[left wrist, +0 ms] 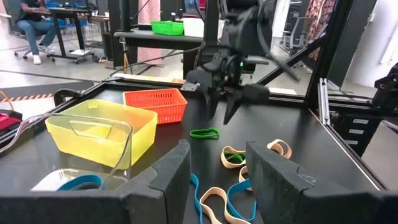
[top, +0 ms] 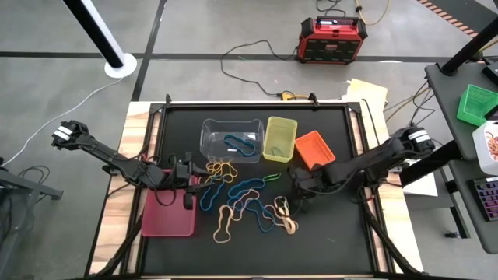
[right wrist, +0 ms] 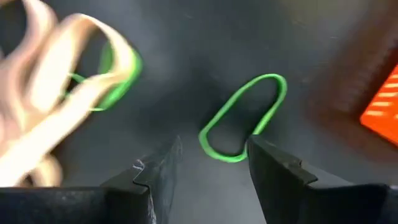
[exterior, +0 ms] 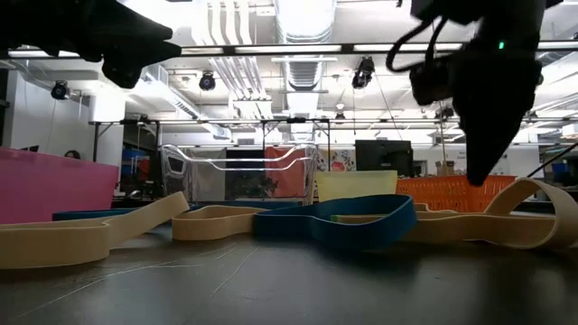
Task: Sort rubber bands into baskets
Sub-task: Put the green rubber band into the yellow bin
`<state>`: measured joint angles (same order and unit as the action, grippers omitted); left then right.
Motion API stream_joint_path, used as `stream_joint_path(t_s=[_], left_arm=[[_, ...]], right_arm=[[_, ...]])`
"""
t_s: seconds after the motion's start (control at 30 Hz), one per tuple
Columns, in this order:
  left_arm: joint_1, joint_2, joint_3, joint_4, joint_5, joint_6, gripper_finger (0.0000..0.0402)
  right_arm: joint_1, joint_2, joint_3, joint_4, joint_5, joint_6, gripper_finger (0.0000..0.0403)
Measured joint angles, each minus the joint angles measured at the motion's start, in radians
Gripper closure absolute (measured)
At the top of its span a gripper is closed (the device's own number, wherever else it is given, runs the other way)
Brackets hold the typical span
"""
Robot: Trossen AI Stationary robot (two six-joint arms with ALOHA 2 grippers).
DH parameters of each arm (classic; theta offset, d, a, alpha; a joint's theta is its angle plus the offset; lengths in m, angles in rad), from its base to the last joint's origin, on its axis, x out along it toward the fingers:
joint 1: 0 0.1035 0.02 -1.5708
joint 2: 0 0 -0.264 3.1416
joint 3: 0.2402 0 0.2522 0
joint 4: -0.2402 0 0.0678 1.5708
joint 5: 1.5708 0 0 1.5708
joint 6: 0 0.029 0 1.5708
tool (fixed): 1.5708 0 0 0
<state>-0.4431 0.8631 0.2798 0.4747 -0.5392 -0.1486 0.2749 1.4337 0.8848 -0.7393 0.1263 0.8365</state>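
Several rubber bands in blue, tan, yellow and green lie loose on the black mat (top: pixel 249 204). One green band (right wrist: pixel 242 118) lies flat just ahead of my right gripper (right wrist: pixel 211 165), which is open and hovers over it pointing down; the band also shows in the left wrist view (left wrist: pixel 204 132) and the high view (top: pixel 270 177). My left gripper (left wrist: pixel 217 177) is open and empty near the pink tray's (top: pixel 169 211) far corner. A clear tub (top: pixel 232 140) holds a blue band. The yellow-green bin (top: pixel 280 138) and the orange bin (top: pixel 314 149) stand to its right.
Tan and blue bands (exterior: pixel 325 221) lie close to the low camera. A green crate (top: pixel 476 105) stands on a side table at the right, off the mat. A red device (top: pixel 333 39) and cables lie on the floor beyond the far edge. A person (left wrist: pixel 31 28) sits far off.
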Motion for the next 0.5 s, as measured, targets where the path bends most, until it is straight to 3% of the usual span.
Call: stream_joint_path(t_s=[0.33, 0.5], left_arm=[[0.000, 0.001, 0.000, 0.004, 0.000, 0.001, 0.0263], [0.000, 0.001, 0.000, 0.005, 0.000, 0.001, 0.0263]], right_arm=[[-0.013, 0.174, -0.007, 0.075, 0.016, -0.074, 0.0239], [-0.011, 0.199, -0.003, 0.077, 0.012, -0.082, 0.0323]])
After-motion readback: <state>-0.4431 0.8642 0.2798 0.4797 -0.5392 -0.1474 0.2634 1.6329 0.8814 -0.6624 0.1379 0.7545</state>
